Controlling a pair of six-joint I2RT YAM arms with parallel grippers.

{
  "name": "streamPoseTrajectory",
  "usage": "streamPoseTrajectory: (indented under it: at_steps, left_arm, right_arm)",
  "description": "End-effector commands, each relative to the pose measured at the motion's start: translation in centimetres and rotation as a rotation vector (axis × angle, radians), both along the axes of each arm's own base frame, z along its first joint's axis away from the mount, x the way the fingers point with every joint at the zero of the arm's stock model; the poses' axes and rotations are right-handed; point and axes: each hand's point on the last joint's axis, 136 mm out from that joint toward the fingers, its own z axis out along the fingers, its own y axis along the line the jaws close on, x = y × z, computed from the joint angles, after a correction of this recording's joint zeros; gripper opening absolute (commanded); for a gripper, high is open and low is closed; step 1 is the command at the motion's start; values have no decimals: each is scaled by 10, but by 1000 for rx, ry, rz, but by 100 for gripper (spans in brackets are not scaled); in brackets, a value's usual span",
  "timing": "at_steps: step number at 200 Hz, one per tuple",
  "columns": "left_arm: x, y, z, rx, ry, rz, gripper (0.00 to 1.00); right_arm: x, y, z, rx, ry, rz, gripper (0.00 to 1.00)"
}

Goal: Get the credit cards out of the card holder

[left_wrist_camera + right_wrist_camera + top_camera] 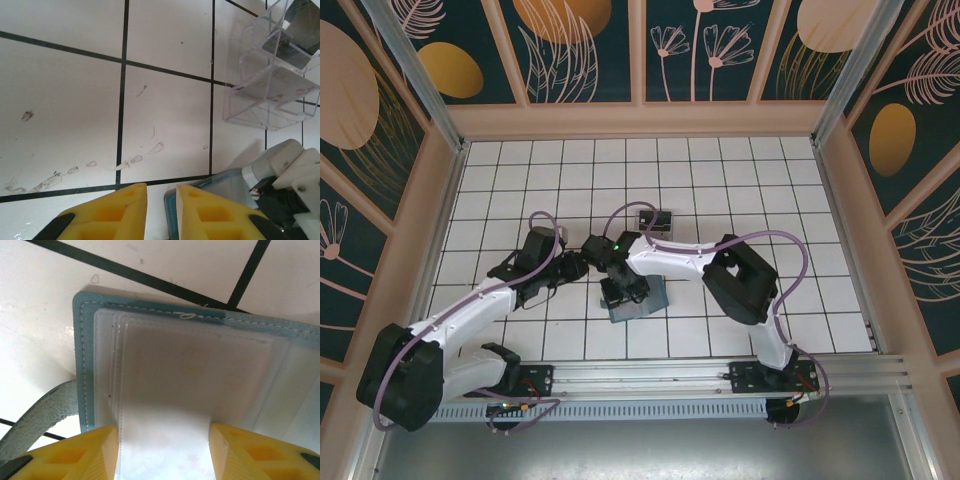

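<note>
On white tiled floor (740, 190), teal card holder (655, 296), floral walls (580, 50) around

A white tiled table (720, 180), crossed by dark grout lines, is carrying two things near its middle. A teal card holder (652, 298) is lying open and flat on the tiles toward the near side, its pale lining facing up, while a clear plastic tray (656, 220) is standing just beyond it on the far side, apart from it. Faint scuff marks (135, 160) are trailing across the tile beside the holder's corner.
</note>
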Motion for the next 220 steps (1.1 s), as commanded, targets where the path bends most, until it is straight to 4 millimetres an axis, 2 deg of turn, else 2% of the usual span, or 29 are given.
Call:
streamPoseTrajectory:
  at_steps: [1, 33, 61, 69, 117, 156, 194, 220]
  left_arm:
    - [-2, 1, 0, -9, -10, -3, 24]
    - [-3, 3, 1, -11, -18, 3, 24]
    - [-4, 5, 3, -7, -29, 9, 24]
    - [-4, 6, 5, -6, -35, 9, 24]
    - [-8, -3, 22, -52, -60, -36, 24]
    - [-11, -8, 28, -78, -55, -66, 23]
    - [-17, -8, 21, -97, -32, -62, 23]
    - [-24, -7, 5, -106, 6, -53, 21]
  right_arm:
    - [-6, -15, -14, -77, 12, -13, 46]
    - [-6, -13, -11, -60, 8, -23, 32]
    - [-5, -8, -5, -31, 3, -34, 13]
    - [-5, -5, -2, -12, 3, -41, 11]
    - [-1, 33, 22, 195, 39, -110, 7]
    - [6, 61, 36, 335, 53, -150, 6]
    - [8, 66, 34, 368, 49, -139, 6]
    - [3, 65, 36, 411, 45, -121, 6]
